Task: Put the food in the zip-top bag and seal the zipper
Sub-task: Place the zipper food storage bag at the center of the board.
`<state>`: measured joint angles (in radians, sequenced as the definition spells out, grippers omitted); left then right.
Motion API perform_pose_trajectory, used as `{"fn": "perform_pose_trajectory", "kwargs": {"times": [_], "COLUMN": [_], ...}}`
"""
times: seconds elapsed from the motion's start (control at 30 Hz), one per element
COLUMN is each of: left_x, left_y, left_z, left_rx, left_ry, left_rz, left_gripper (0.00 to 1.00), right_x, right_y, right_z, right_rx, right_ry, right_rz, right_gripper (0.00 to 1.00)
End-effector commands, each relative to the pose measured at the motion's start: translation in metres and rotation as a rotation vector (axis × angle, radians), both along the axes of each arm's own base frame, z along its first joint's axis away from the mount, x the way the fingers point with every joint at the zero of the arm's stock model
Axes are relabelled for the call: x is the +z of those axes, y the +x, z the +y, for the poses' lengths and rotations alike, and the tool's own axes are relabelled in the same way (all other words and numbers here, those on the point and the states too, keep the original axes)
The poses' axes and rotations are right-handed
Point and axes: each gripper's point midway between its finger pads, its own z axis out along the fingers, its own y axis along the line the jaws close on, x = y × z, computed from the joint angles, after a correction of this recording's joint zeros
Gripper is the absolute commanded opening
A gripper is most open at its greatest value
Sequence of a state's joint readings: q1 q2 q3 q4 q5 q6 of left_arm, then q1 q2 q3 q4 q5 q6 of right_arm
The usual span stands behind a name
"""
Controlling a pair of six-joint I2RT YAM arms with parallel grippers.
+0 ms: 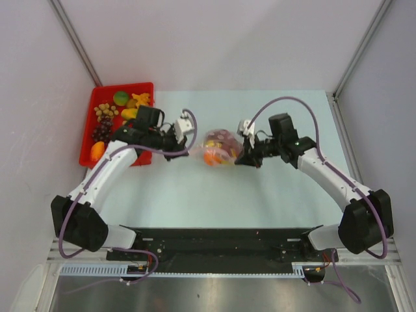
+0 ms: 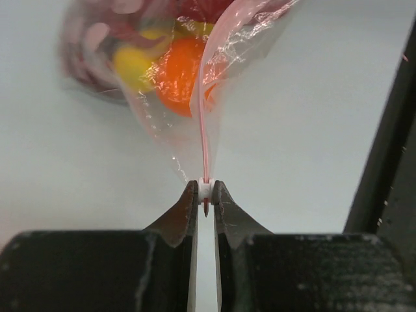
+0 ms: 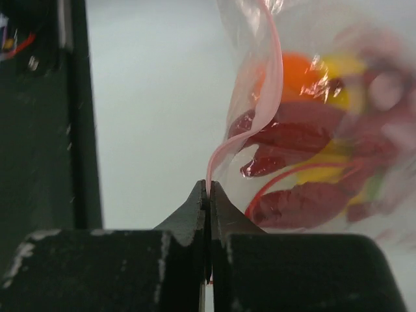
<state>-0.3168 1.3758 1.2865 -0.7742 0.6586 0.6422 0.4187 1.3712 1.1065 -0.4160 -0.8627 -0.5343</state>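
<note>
The clear zip-top bag (image 1: 220, 147) with dark red print lies between the two grippers at table centre, with orange and yellow food (image 2: 175, 65) inside. My left gripper (image 1: 190, 138) is shut on the white slider (image 2: 205, 189) at the left end of the red-pink zipper (image 2: 204, 130). My right gripper (image 1: 244, 151) is shut on the zipper's other end (image 3: 209, 175). The bag (image 3: 325, 143) bulges to the right in the right wrist view. More food (image 1: 117, 110) lies in the red tray (image 1: 87, 145) at the far left.
The red tray holds several toy fruits, among them a grape bunch (image 1: 102, 129) and an orange piece (image 1: 97, 151). Grey walls stand left, right and behind. The black arm rail (image 1: 208, 244) runs along the near edge.
</note>
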Motion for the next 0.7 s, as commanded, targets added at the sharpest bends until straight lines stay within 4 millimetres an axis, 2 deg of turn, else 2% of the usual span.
{"fn": "perform_pose_trajectory", "kwargs": {"times": [0.0,0.13,0.3,0.37,0.4,0.43,0.47,0.5,0.53,0.6,0.63,0.67], "left_x": [-0.032,-0.049,-0.066,-0.071,-0.071,-0.068,-0.066,-0.062,-0.053,-0.04,-0.027,-0.019], "left_y": [-0.055,-0.08,-0.111,-0.119,-0.125,-0.127,-0.128,-0.13,-0.128,-0.126,-0.122,-0.118], "left_z": [-0.009,-0.011,-0.013,-0.014,-0.014,-0.015,-0.016,-0.016,-0.019,-0.02,-0.021,-0.022], "left_rx": [-0.156,-0.165,-0.199,-0.21,-0.22,-0.228,-0.227,-0.22,-0.217,-0.196,-0.189,-0.174], "left_ry": [0.02,0.002,0.003,0.008,0.006,0.0,-0.004,-0.01,-0.024,-0.039,-0.053,-0.058], "left_rz": [0.03,0.081,0.128,0.142,0.161,0.167,0.175,0.192,0.179,0.17,0.141,0.126], "left_gripper": [0.0,0.0,0.01,0.09,0.23,0.35,0.48,0.67,0.74,0.99,1.0,1.0], "right_x": [-0.035,-0.047,-0.061,-0.064,-0.063,-0.061,-0.058,-0.054,-0.043,-0.026,-0.013,-0.005], "right_y": [-0.046,-0.059,-0.083,-0.09,-0.091,-0.093,-0.093,-0.092,-0.091,-0.085,-0.084,-0.079], "right_z": [-0.024,-0.034,-0.041,-0.043,-0.043,-0.042,-0.041,-0.038,-0.037,-0.033,-0.033,-0.033], "right_rx": [0.057,0.085,0.134,0.142,0.138,0.134,0.113,0.104,0.087,0.021,-0.006,-0.064], "right_ry": [-0.104,-0.155,-0.206,-0.221,-0.224,-0.221,-0.213,-0.206,-0.183,-0.135,-0.107,-0.092], "right_rz": [0.093,0.101,0.127,0.139,0.139,0.139,0.159,0.144,0.114,0.097,0.072,0.08], "right_gripper": [0.0,0.0,0.1,0.21,0.28,0.43,0.51,0.6,0.71,0.8,0.87,0.9]}}
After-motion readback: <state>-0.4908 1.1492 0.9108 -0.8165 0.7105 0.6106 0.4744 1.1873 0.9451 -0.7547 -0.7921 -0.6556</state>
